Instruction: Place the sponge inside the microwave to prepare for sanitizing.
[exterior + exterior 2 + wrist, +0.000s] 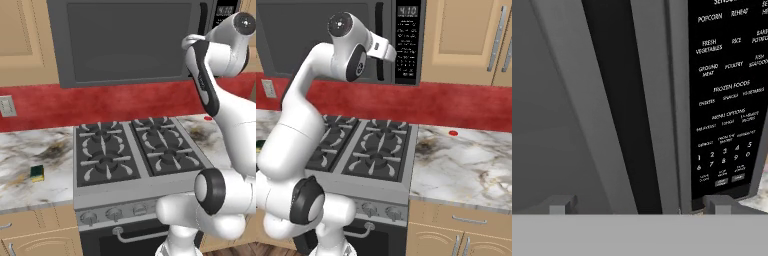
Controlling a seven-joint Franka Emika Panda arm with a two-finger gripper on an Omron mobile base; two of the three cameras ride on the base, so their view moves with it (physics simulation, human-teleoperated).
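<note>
The claw (pixel 639 204) stood wide open, empty, its tips straddling the upright black handle (pixel 619 100) of the closed microwave (pixel 125 42) just ahead. The sponge (pixel 37 173) lay far below, leftward, on the surface (pixel 30 160).

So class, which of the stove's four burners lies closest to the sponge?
The front-left burner, nearest the sponge on the counter left of the stove.

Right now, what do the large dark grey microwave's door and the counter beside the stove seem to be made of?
The large dark grey microwave door looks like matte painted metal around a darker panel, perhaps glass; no shine confirms either. The pale veined counter looks like polished marble, going by its brown-grey veining, though it could be laminate.
</note>
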